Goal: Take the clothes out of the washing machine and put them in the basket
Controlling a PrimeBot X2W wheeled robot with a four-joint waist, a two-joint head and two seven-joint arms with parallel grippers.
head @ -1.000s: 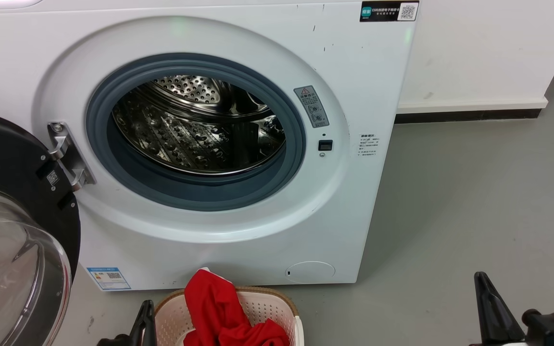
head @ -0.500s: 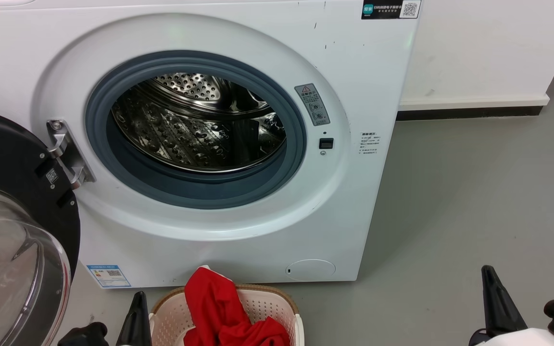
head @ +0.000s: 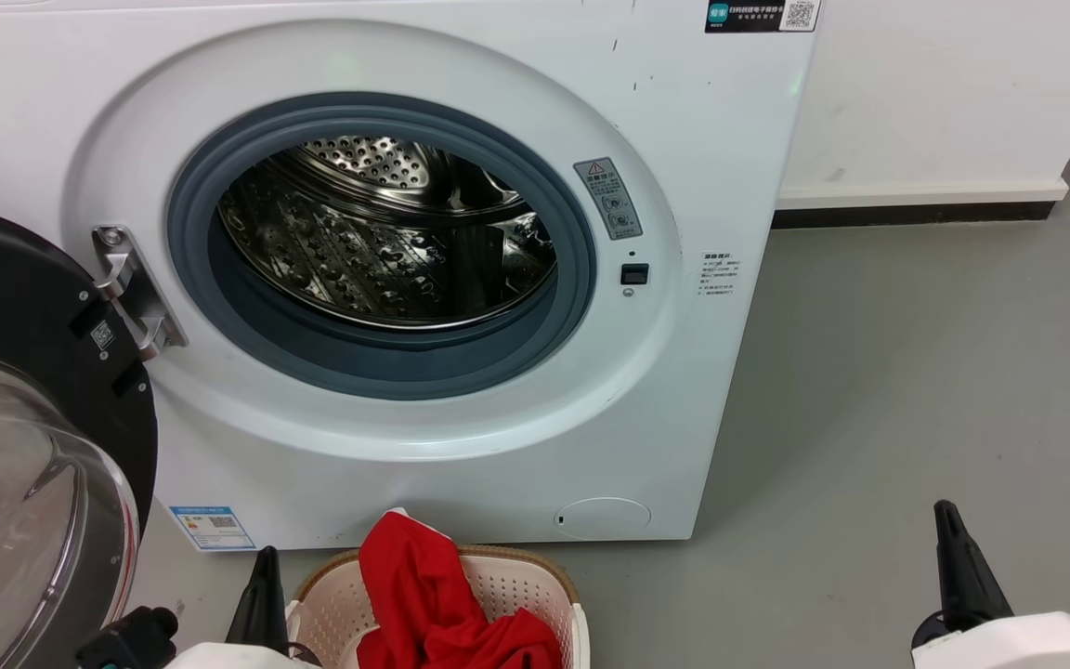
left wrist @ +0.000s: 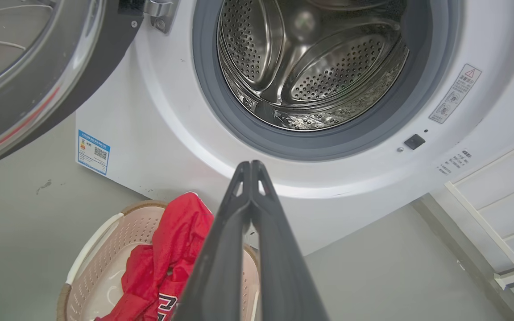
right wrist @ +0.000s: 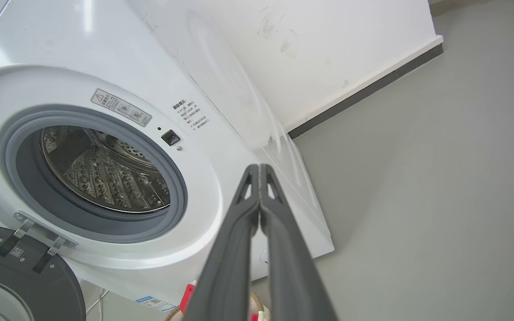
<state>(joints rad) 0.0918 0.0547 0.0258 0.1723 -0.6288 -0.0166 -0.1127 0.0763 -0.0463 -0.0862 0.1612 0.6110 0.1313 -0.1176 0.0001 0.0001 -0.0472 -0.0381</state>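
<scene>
The white washing machine [head: 498, 446] stands in front of me with its door [head: 24, 483] swung open to the left. Its steel drum [head: 386, 251] shows bare metal, with no fabric visible inside. On the floor below the porthole sits the cream basket [head: 516, 560], and red clothes [head: 414, 595] are heaped in it, one fold draped up over the rim. My left gripper [head: 264, 581] is shut and holds nothing, just left of the basket. My right gripper [head: 953, 557] is shut and holds nothing, far to the right over the floor. The left wrist view shows the left gripper [left wrist: 250, 166] above the clothes [left wrist: 172, 249].
The open door's glass bowl [head: 33, 520] bulges out at the lower left, close to my left arm. Grey floor [head: 916, 390] stretches right of the machine to a white wall with a dark skirting [head: 906, 220].
The head view has shifted slightly. Both grippers sit a little higher in it, with more of the pale wrists showing. The clothes and basket have not moved.
</scene>
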